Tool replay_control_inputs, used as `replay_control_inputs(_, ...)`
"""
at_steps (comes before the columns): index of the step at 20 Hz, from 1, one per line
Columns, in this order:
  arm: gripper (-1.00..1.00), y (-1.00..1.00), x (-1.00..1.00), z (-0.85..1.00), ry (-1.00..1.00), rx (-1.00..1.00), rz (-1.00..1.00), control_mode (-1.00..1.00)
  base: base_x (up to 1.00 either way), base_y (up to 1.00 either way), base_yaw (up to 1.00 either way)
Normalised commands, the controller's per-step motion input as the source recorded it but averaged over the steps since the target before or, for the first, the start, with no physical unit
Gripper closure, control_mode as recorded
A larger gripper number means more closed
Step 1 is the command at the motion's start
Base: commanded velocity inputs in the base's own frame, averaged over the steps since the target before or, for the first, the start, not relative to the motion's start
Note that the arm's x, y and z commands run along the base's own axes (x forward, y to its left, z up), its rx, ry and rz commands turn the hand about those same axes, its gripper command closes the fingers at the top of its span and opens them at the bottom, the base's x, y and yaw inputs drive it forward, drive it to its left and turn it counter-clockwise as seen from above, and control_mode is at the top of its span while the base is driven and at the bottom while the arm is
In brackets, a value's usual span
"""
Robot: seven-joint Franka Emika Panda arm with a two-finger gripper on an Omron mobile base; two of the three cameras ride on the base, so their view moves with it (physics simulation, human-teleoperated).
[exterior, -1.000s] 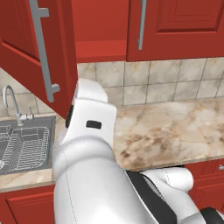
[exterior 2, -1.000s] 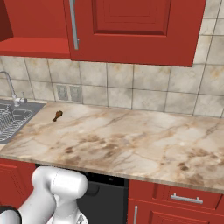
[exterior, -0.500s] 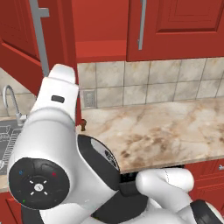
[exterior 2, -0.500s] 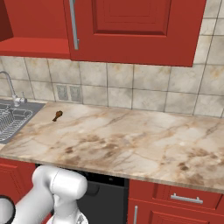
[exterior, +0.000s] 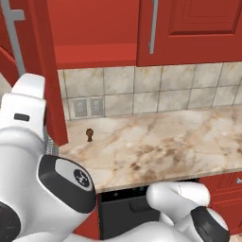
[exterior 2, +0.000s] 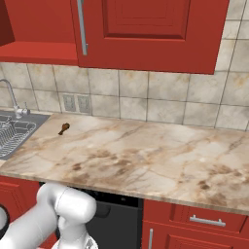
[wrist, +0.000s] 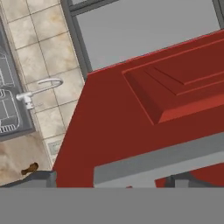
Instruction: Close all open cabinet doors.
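One cabinet door (exterior: 45,71) stands swung out at the left, seen nearly edge-on, with its grey bar handle (exterior: 12,28) on the face. Behind it is the bare red cabinet interior (exterior: 94,28). In the hand view this door (wrist: 113,118) fills the picture from close up, with its raised panel and its handle (wrist: 162,159) crossing low. My gripper (wrist: 111,181) is open, its dark fingertips (wrist: 39,178) wide apart just in front of the door's face, holding nothing. The neighbouring cabinet door (exterior: 189,28) (exterior 2: 146,29) is shut.
A marble counter (exterior 2: 146,160) runs below, with a small brown object (exterior 2: 63,128) near the sink (exterior 2: 14,133) and faucet (exterior 2: 9,97). Wall outlets (exterior: 87,107) sit in the tiled backsplash. My white arm (exterior: 42,179) fills the lower left of the left base view.
My arm has swung to the left, toward the open door. The open door now shows more edge-on in the left base view.
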Motion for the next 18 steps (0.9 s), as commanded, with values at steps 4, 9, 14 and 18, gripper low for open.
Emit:
replay_control_inputs(4,-1.0,0.52,0.08,0.0,0.0,-0.07,-0.02,-1.0,0.0,0.0,0.0)
replay_control_inputs(9,-1.0,0.14,0.3,0.0,0.0,-0.01,-0.05,-1.0,0.0,0.0,0.0)
replay_control_inputs(14,-1.0,0.1,0.0,0.0,0.0,-0.01,-0.07,-1.0,0.0,0.0,0.0)
replay_control_inputs(18,-1.0,0.01,0.1,0.0,0.0,0.0,-0.1,-1.0,0.0,0.0,0.0)
